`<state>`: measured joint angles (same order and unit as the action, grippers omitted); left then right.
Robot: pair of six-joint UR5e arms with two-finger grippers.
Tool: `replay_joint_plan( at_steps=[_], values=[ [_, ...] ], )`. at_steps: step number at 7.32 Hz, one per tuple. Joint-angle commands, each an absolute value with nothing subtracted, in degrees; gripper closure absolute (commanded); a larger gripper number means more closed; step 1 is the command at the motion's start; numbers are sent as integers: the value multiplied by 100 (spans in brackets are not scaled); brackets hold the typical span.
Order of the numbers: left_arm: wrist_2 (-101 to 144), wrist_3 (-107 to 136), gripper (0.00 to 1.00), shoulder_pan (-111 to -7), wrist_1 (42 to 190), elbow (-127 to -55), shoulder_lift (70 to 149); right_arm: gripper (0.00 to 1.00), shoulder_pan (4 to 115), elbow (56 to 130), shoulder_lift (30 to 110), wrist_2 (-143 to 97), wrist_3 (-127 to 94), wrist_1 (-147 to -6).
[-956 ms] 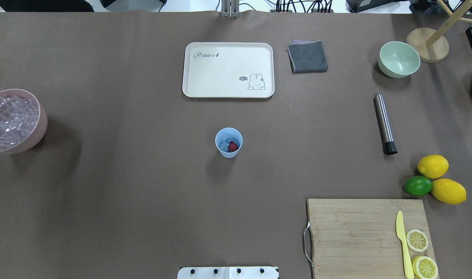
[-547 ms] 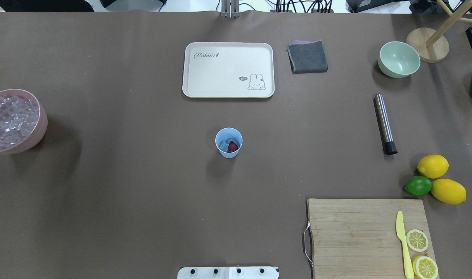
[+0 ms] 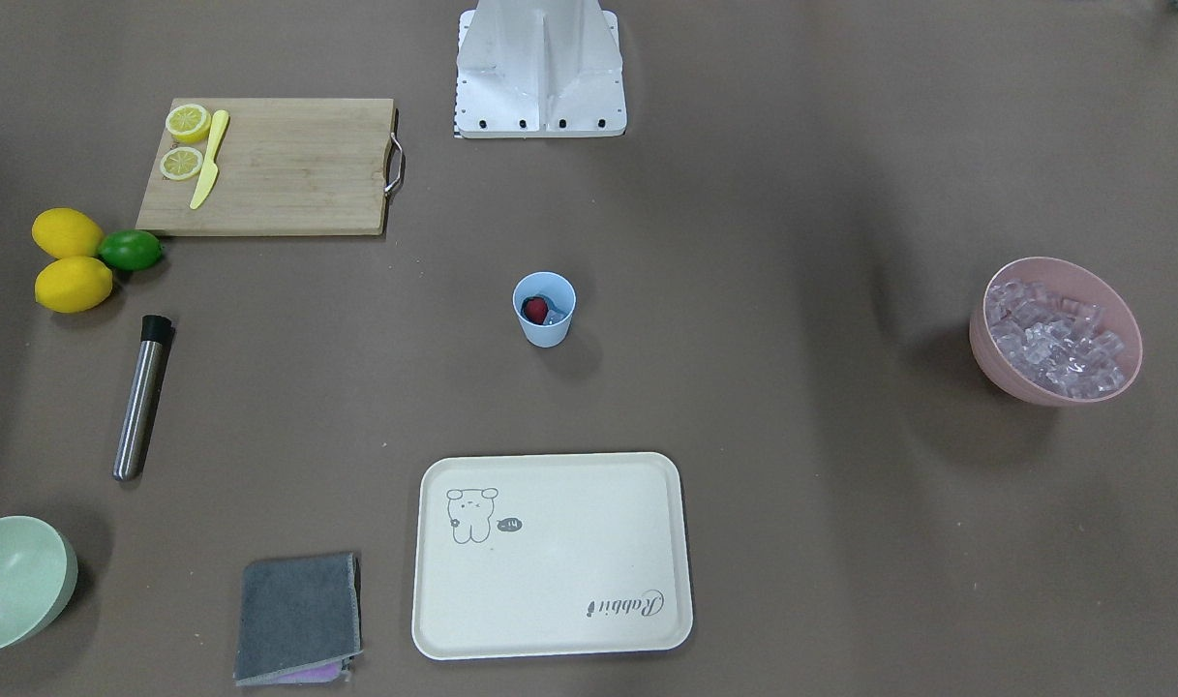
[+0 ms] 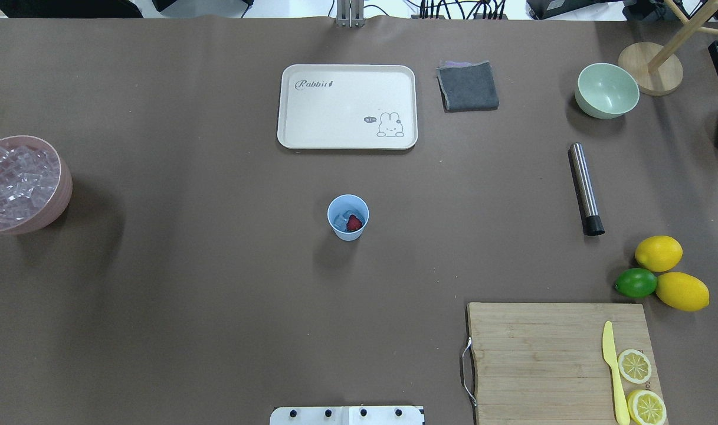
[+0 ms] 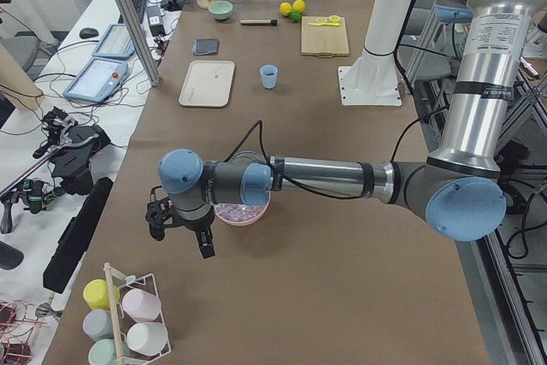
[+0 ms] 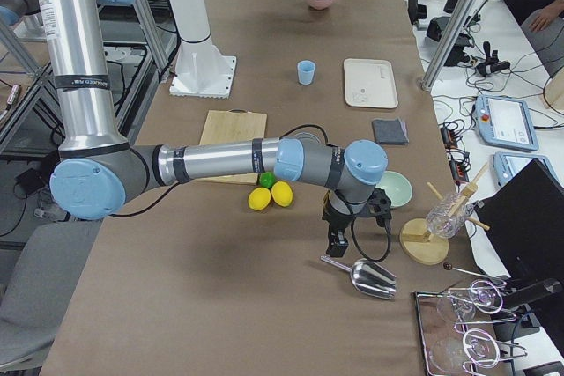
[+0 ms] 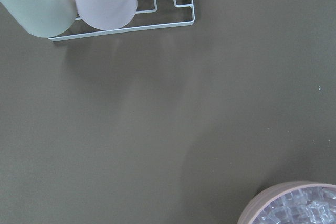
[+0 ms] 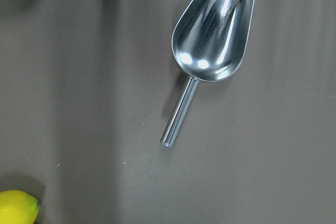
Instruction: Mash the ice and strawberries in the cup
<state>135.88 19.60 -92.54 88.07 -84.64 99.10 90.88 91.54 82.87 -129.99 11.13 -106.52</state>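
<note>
Cup (image 4: 347, 218) stands well apart from all fingers (image 5: 208, 245).

Silver arm tubes (image 5: 320, 179), pale blue joint caps (image 5: 466, 209), black cable (image 5: 248, 138), black left gripper (image 5: 181, 241).

lettering on the tray
the cream rectangular plastic tray (image 4: 347, 106) carries the cursive word "rabbit" in one corner; its small dark speech bubble is illegible.

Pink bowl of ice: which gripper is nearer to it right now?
Left. The left gripper hangs just beyond the pink bowl, toward the table's left end. The right gripper is at the opposite end of the table, above the metal scoop.
</note>
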Motion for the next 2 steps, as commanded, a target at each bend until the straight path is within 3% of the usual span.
replay_joint_plan(
  at_steps=[1,2],
  values=[
    [13588,1960,3,-9255,8807,-8464,9888,0,9088,9158,8288,-12999,1116,-10652],
    [13588,1960,3,-9255,8807,-8464,9879,0,9088,9158,8288,-12999,1116,-10652]
  ],
)
